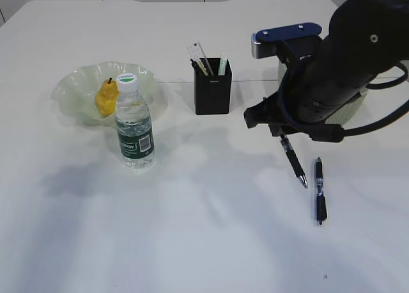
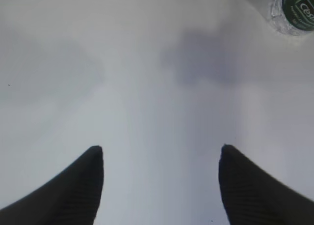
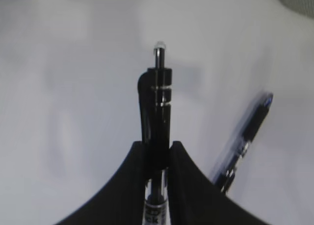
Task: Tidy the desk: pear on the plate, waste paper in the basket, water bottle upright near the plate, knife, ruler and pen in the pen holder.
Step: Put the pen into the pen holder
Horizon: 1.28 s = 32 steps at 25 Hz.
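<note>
The right gripper [image 3: 156,151] is clamped on a black pen [image 3: 158,107], which hangs tilted above the right half of the tabletop [image 1: 192,242]; in the exterior view its lower tip points toward the near edge and its upper part is lost behind the dark arm. A second pen [image 1: 319,190] lies flat on the tabletop just right of the held one, and shows in the right wrist view only as a blurred slanted shape. The left gripper [image 2: 161,185] hangs with its jaws spread wide and nothing between them; it does not show in the exterior view. The pear [image 1: 105,98] sits in the plate [image 1: 73,88] near the far-left part of the tabletop. The water bottle [image 1: 135,126] stands upright just in front of the plate, covering part of its rim; the left wrist view catches only its cut-off lower part. The pen holder [image 1: 213,91] stands toward the far edge near the middle, with the ruler [image 1: 197,54] and other stick-like items rising from it that are too small to name. The basket [image 1: 354,107] is almost wholly hidden behind the right arm; what it holds cannot be seen.
</note>
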Each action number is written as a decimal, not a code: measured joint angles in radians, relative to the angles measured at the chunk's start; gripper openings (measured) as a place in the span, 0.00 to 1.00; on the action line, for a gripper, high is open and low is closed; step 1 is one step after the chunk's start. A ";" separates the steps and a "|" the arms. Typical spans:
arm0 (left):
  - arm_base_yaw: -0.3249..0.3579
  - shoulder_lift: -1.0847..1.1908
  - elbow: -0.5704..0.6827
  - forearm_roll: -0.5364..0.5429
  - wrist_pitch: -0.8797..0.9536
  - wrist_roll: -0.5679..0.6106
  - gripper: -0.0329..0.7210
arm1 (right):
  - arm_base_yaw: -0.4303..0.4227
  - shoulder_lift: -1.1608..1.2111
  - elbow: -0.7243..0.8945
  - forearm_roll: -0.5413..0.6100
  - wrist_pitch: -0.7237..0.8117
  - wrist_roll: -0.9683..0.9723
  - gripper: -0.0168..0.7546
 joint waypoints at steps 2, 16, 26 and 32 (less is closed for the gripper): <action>0.000 0.000 0.000 0.000 0.000 0.000 0.73 | 0.000 0.000 0.000 -0.034 -0.085 0.000 0.11; 0.000 0.000 0.000 0.000 0.000 0.000 0.73 | -0.065 0.090 -0.063 -0.372 -0.473 0.215 0.11; 0.000 0.000 0.000 -0.002 -0.002 0.000 0.73 | -0.110 0.241 -0.250 -0.440 -0.625 0.230 0.11; 0.000 0.000 0.000 -0.002 -0.002 0.000 0.73 | -0.147 0.352 -0.364 -0.444 -0.720 0.262 0.11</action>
